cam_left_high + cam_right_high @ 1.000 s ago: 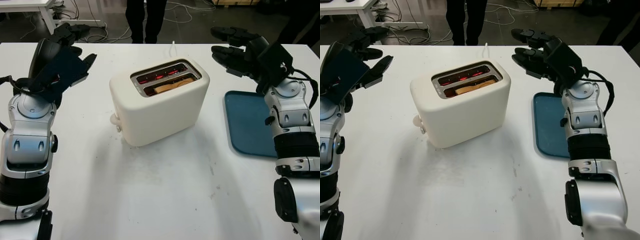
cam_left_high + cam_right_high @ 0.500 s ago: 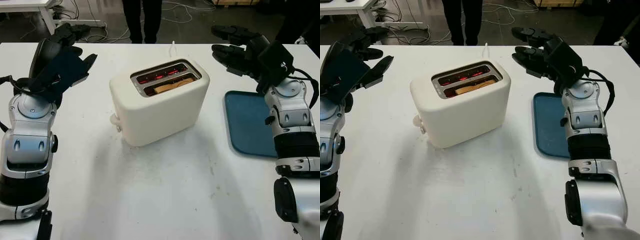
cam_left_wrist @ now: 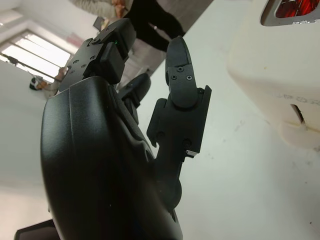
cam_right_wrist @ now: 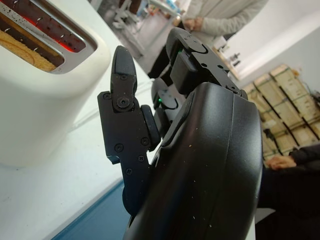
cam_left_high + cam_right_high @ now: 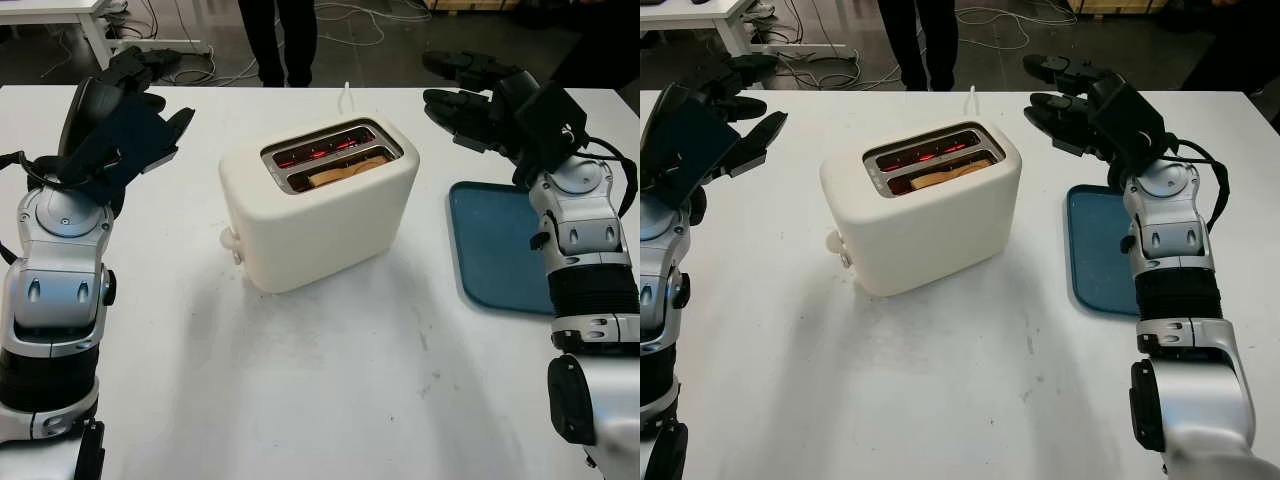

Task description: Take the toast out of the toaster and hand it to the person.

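A: Head camera, left eye. What do you read?

B: I see a cream toaster (image 5: 318,205) standing mid-table on the white table (image 5: 330,400). Its far slot glows red; the near slot holds the toast (image 5: 343,171), sunk low, only its top edge showing. My left hand (image 5: 135,100) is raised to the left of the toaster, well apart from it, fingers extended, holding nothing. My right hand (image 5: 470,95) is raised to the toaster's right, toward the far side, also extended and empty, above the far end of a blue tray (image 5: 500,245) lying flat on the table.

A: Right eye?

B: Same layout from a little to the side. A white cord (image 5: 971,100) runs from behind the toaster toward the far table edge. A person's legs (image 5: 917,40) in dark trousers stand beyond that edge.

A: Left wrist camera?

B: I see the black shell of my left hand with its fingers (image 3: 181,80) reaching out straight, nothing between them. A corner of the toaster with its glowing slot sits close by, not touching. A person in dark trousers stands beyond the table.

A: Right wrist camera?

B: My right hand's fingers (image 4: 125,90) are likewise stretched out and empty. The toaster lies just beyond them, toast visible in its near slot. The blue tray lies beneath the hand. A person in a light top stands in the background.
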